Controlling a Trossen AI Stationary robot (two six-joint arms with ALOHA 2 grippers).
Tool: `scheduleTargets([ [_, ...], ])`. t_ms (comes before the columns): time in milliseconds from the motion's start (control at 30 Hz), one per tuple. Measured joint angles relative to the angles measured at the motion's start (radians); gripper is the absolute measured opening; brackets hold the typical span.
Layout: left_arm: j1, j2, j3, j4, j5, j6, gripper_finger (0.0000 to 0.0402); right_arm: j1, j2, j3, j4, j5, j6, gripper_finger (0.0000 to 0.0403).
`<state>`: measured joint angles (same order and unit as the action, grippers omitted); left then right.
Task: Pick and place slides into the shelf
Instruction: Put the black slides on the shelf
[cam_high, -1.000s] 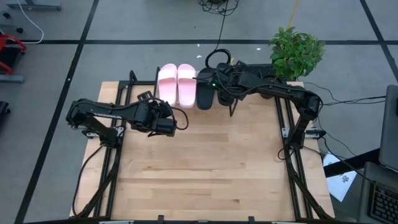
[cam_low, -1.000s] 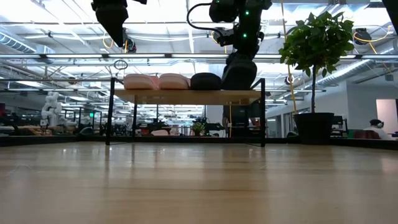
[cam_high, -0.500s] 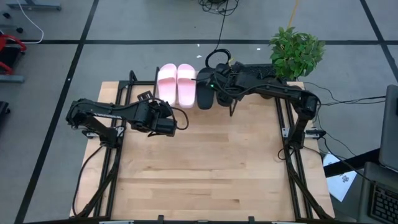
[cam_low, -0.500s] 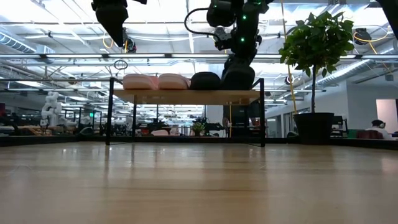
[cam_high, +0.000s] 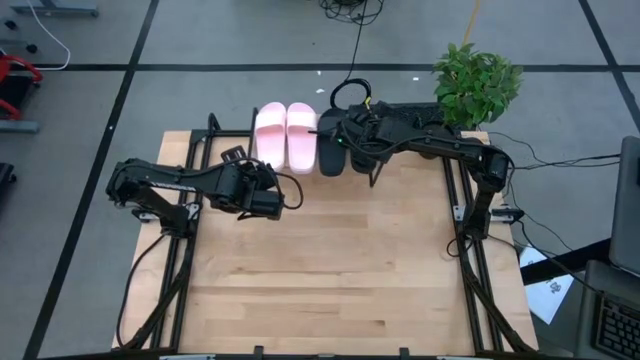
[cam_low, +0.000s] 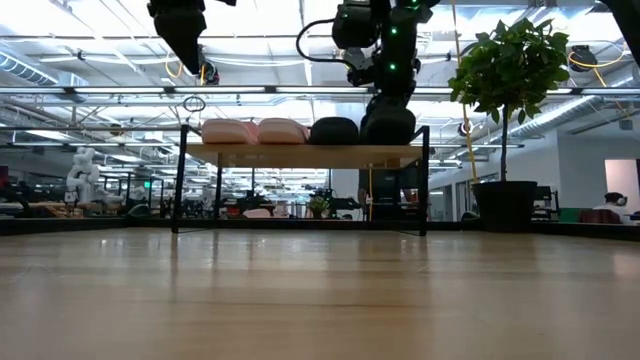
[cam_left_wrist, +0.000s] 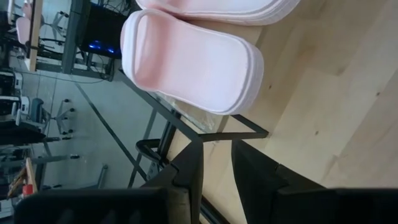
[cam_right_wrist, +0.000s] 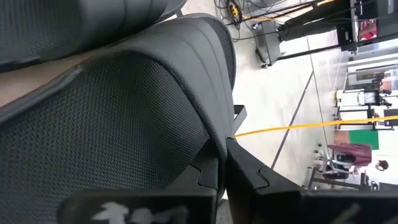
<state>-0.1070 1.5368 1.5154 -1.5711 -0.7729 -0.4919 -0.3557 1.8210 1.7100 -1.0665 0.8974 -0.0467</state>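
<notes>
In the high view, the left gripper (cam_high: 268, 196) sits left of centre, over the light wooden tabletop (cam_high: 330, 270) and just below the pink sandals. Its two dark fingers (cam_left_wrist: 186, 171) stand a little apart with nothing between them; past them the left wrist view shows a pink sole and a thin black frame bar. In the low view this gripper (cam_low: 192, 62) hangs at the upper left, well above the rack.

At the top centre of the high view, four sandals lie in a row on the low shelf with a light wooden board and thin black metal legs (cam_low: 300, 154). From left to right there are two pale pink open-toe slides (cam_high: 285, 135), touching side by side, then a matte black slide (cam_high: 330, 155), then the second matte black slide (cam_low: 388, 126), mostly covered from above by the right arm. In the low view all four rest on the board at mid-frame, the pink pair (cam_low: 254, 131) on its left half and the black pair on its right half.

The right gripper (cam_high: 352, 143) reaches in from the upper right of the high view to the right end of the row. Its fingers (cam_right_wrist: 214, 168) are pressed together, pinching the edge of the second black slide's textured strap (cam_right_wrist: 112, 112).

A green leafy potted plant (cam_high: 476, 82) stands at the upper right, beyond the table's corner.
</notes>
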Motion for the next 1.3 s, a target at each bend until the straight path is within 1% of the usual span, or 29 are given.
scheduleTargets([
  [200,0.000,0.000,0.000,0.000,-0.019,0.000,0.0088,0.000,0.000,0.000,-0.001,0.003,0.000,0.0000],
  [400,0.000,0.000,0.000,0.000,-0.020,-0.001,0.0088,0.000,0.000,0.000,0.018,-0.034,0.001,0.0000],
  [633,0.000,0.000,0.000,0.000,-0.020,-0.002,0.0088,0.001,0.000,0.000,0.026,-0.040,0.001,0.0000],
  [733,0.001,0.000,0.000,0.000,-0.020,-0.002,0.0088,0.005,0.005,0.000,0.027,-0.065,0.012,0.0000],
  [1000,0.001,0.000,0.000,0.000,-0.020,-0.002,0.0088,0.023,0.010,-0.021,0.020,-0.060,0.012,0.0000],
  [1300,0.001,0.000,0.000,0.000,-0.020,-0.002,0.0088,0.024,0.010,-0.022,0.016,-0.062,0.010,0.0029],
])
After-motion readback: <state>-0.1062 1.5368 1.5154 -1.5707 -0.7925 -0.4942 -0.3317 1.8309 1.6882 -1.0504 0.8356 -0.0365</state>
